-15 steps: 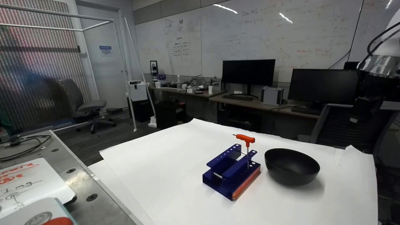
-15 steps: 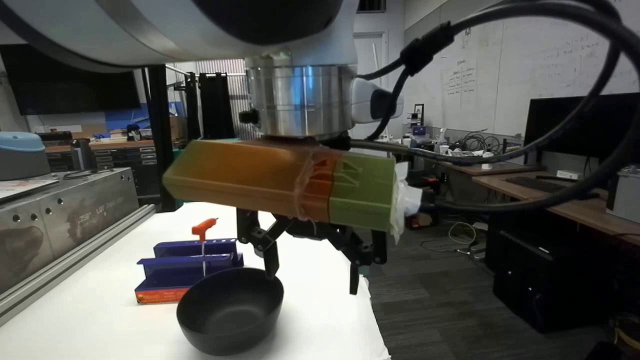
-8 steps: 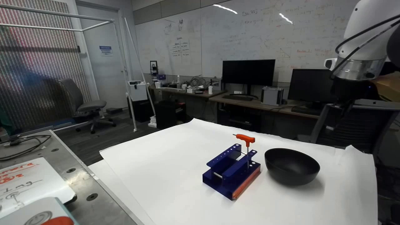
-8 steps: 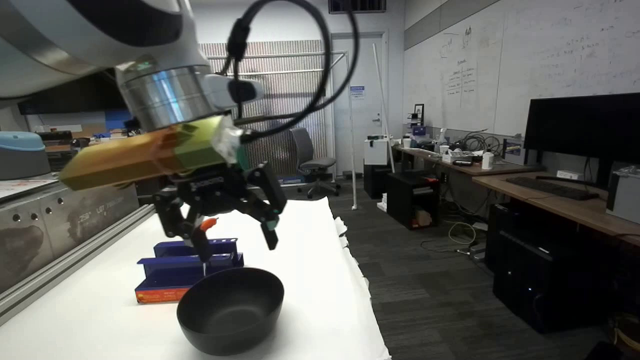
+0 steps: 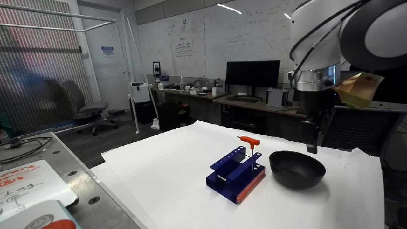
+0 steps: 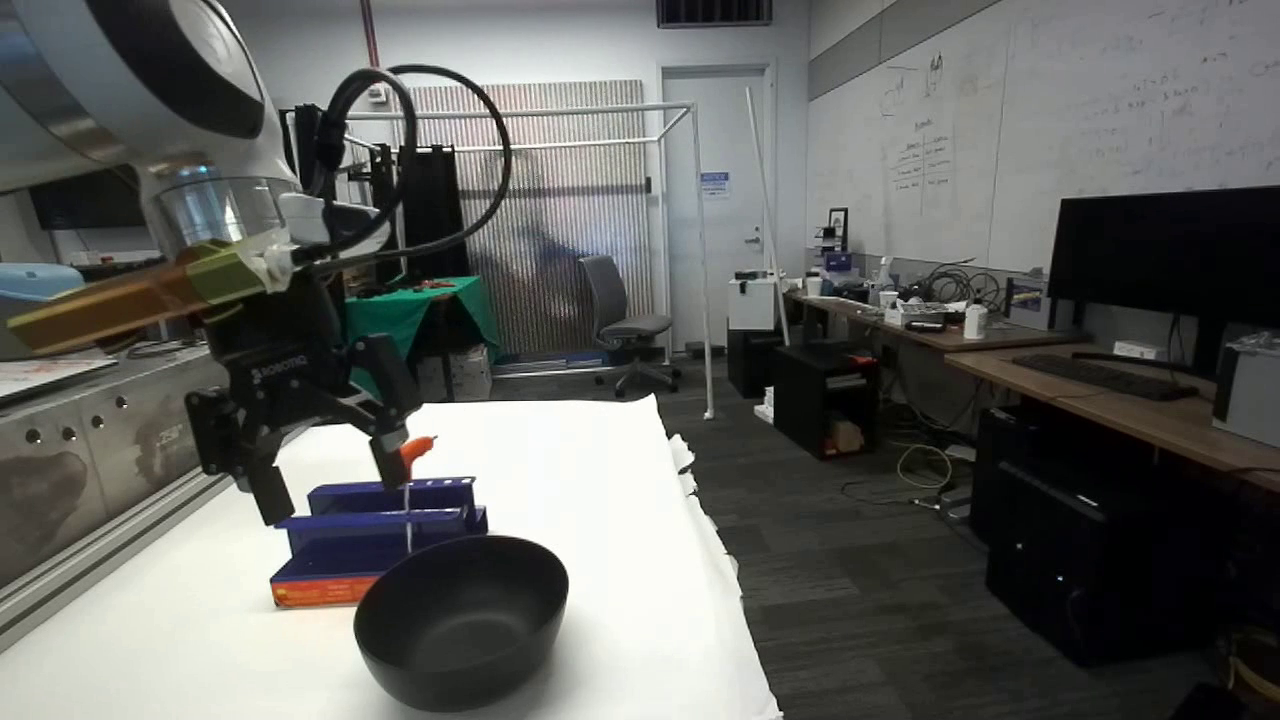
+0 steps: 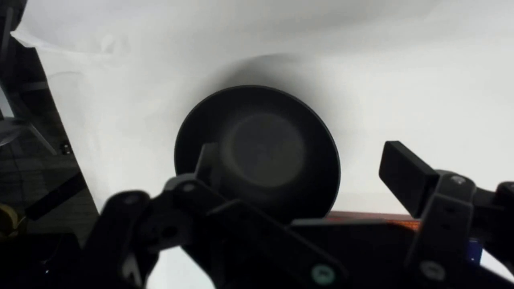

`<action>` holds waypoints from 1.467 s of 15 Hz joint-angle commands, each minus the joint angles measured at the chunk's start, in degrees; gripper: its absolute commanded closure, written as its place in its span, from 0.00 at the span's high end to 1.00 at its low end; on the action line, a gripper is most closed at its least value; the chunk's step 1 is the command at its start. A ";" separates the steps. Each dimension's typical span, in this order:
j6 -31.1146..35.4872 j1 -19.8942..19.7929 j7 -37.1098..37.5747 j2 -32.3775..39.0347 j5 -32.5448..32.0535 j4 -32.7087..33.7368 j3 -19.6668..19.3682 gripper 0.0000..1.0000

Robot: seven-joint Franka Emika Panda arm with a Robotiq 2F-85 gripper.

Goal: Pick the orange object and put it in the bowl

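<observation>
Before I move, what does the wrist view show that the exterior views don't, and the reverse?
Only the wrist view: a near top-down look into the black bowl, and a teal screw head.
Only both exterior views: the orange object standing upright at the blue block, and the whiteboard.
Shared: the black bowl, the white paper, at least part of the blue block with its reddish lower edge, and the end effector.

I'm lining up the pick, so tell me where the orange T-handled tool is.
In an exterior view, the orange T-handled tool stands upright on the blue slotted block, right of the picture's middle, with the black bowl to its right.
</observation>
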 commanded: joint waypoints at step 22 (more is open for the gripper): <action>15.04 3.77 -5.78 26.24 11.22 23.58 -5.92 1.00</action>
